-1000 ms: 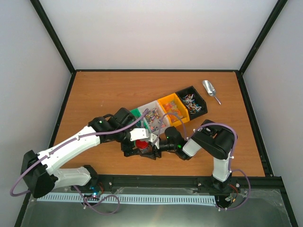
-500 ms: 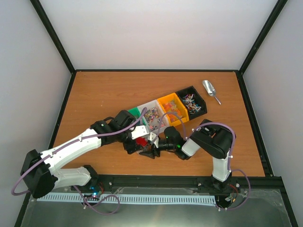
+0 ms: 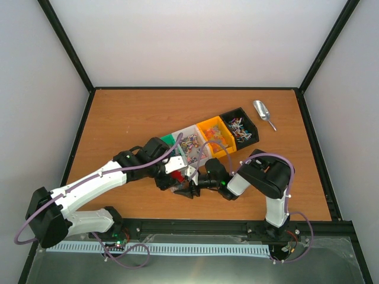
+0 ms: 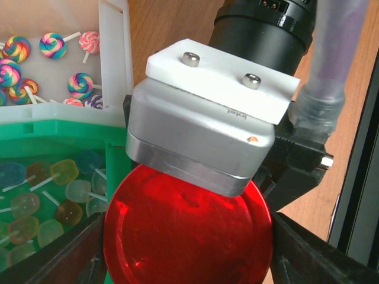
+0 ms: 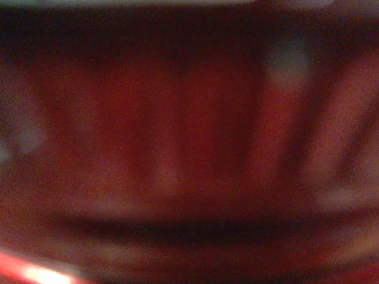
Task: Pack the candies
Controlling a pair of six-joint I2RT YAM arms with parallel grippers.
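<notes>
Four adjoining bins [image 4: 112, 59], green, white, orange and black, each hold candies [image 4: 52, 45].

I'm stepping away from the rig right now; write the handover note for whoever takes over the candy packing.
Left end effector: fingers flank the red lid at its rim; whether they grip it is unclear.
Right end effector: meets the jar below the lid from the opposite side. Its camera shows only red blur, so its state is unclear.
Candies: in the row of four bins, which are green, white, orange and black.
Scoop: lies apart at the far right.
Done: no candy visibly packed.
Left: probably sort out the lid, then pack the candies.
</notes>
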